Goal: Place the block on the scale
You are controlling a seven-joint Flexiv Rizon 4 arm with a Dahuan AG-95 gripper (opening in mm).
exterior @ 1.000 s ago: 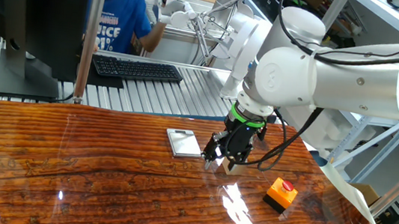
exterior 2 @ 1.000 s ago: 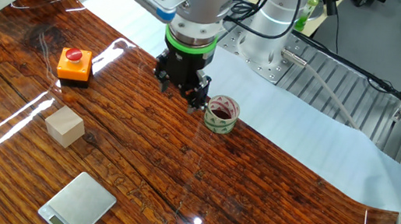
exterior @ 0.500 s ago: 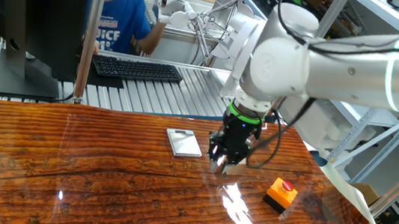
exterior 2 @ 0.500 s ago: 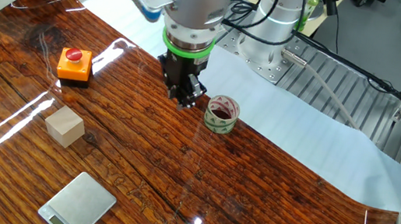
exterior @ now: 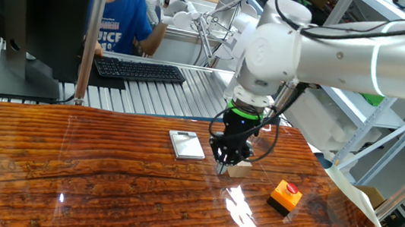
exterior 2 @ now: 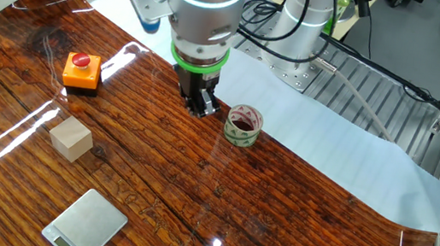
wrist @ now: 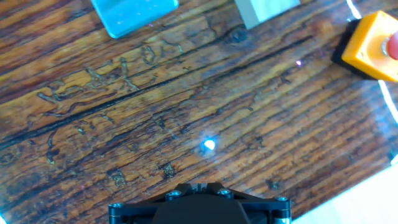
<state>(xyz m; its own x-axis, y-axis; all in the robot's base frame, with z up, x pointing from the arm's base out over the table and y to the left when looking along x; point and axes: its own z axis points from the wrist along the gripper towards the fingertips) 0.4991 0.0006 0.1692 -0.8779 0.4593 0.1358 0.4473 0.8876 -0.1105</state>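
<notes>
One block point(exterior 2: 71, 137) sits well apart from the clenched, empty hand point(exterior 2: 200, 108).

The gripper point(exterior 2: 200, 107) hangs over the wooden table point(exterior 2: 294, 211), pointing down, its fingers pressed together with nothing between them. Just beside it at three o'clock sits a roll of tape point(exterior 2: 243, 125). The orange box with a red button point(exterior 2: 82, 70) lies at nine o'clock from the gripper. The block point(exterior 2: 71, 137) rests on the table at about eight o'clock, well apart from the fingers. The scale point(exterior 2: 86, 222) lies farther out, at six to seven o'clock, with what looks like a small display at its near edge.
</notes>
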